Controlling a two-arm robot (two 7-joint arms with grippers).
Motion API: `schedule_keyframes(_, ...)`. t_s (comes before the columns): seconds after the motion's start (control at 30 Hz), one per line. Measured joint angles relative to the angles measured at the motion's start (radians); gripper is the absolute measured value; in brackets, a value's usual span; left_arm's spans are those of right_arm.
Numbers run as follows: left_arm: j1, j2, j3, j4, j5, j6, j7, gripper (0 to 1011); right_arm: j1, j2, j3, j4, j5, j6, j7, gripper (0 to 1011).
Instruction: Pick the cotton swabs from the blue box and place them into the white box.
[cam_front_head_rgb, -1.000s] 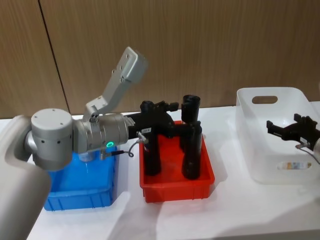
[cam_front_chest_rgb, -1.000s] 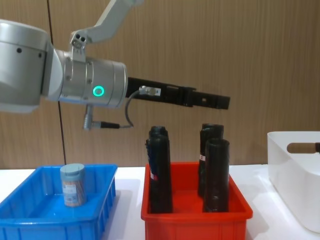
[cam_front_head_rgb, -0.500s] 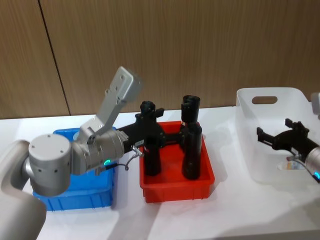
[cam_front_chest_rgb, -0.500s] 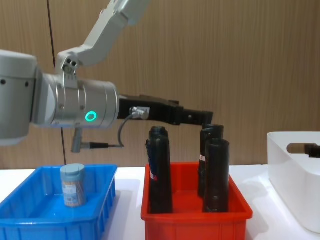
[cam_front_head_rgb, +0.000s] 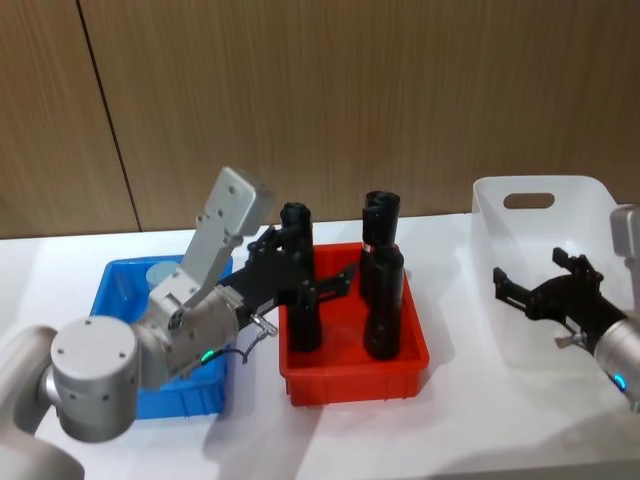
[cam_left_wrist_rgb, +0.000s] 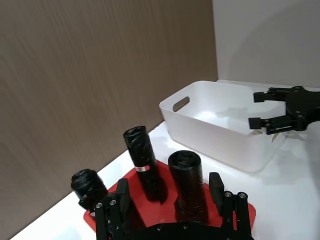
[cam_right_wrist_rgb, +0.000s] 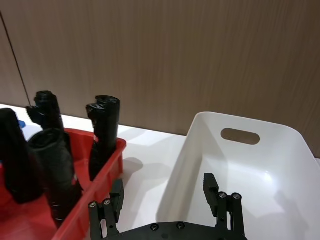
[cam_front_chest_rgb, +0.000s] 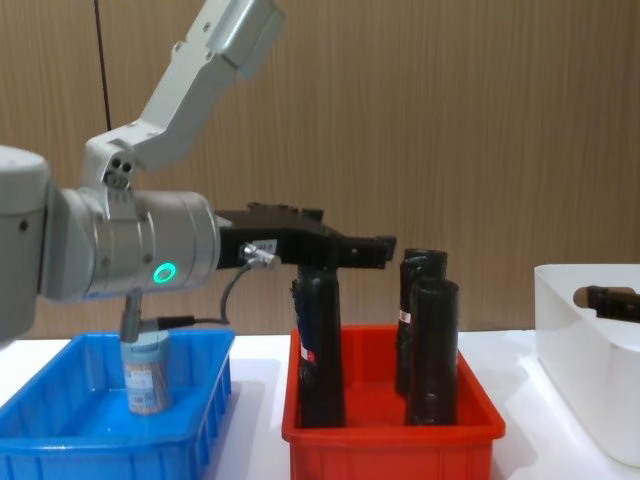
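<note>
Blue ribbed box (cam_front_head_rgb: 115, 300), swab jar (cam_front_chest_rgb: 146, 375) inside — left jaws wide over red bin (cam_front_head_rgb: 350, 380), right jaws wide over white box (cam_front_head_rgb: 510, 340).

Bright, even indoor light casts soft shadows on the white table (cam_front_head_rgb: 480, 420).
</note>
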Motion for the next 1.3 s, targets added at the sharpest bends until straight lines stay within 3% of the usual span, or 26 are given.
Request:
schedule_keyframes(0.73, 0.173, 0.063, 0.024, -0.159, 0.017, -0.115, 0.289, 1004, -0.221, 0.002, -0.04, -0.298, 0.019, -0.054, -0.097, 1002)
schedule_keyframes(1.03, 0.235, 0.086, 0.032, -0.215, 0.024, -0.156, 0.393, 1004, -0.271, 0.003, -0.049, -0.366, 0.022, -0.065, -0.12, 1002)
schedule_keyframes(1.3, 0.252, 0.092, 0.034, -0.231, 0.025, -0.168, 0.42, 1004, -0.275, 0.003, -0.049, -0.371, 0.022, -0.066, -0.122, 1002)
